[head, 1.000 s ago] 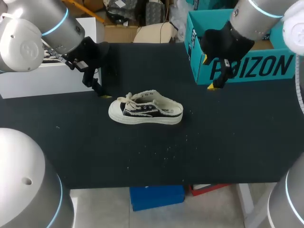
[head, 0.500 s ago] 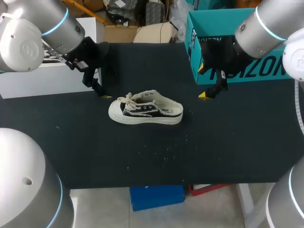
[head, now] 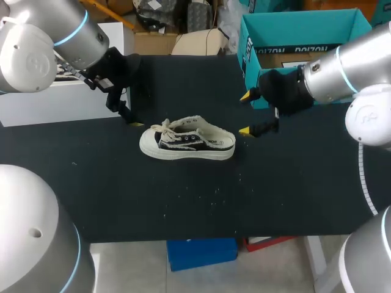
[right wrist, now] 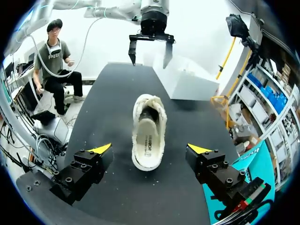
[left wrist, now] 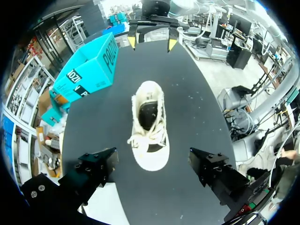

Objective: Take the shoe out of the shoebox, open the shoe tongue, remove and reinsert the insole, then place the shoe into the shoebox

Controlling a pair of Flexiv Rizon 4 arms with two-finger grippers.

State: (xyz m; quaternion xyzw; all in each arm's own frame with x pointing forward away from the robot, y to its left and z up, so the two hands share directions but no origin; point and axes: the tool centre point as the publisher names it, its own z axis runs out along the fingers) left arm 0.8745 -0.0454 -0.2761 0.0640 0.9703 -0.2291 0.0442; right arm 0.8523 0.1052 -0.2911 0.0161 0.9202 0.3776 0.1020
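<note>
Left claw (right wrist: 149, 56) spread wide, right claw (head: 245, 113) spread wide, facing each other

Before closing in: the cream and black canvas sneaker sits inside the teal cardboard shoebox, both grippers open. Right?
No: the head view shows the cream and black canvas sneaker on the black table, outside the teal cardboard shoebox. Left gripper and right gripper are open.

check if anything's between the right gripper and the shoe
Nothing visible is. The right gripper hangs open just off the heel end of the shoe, with only bare black table between them. The right wrist view shows the heel straight ahead of the open fingers, unobstructed.
</note>
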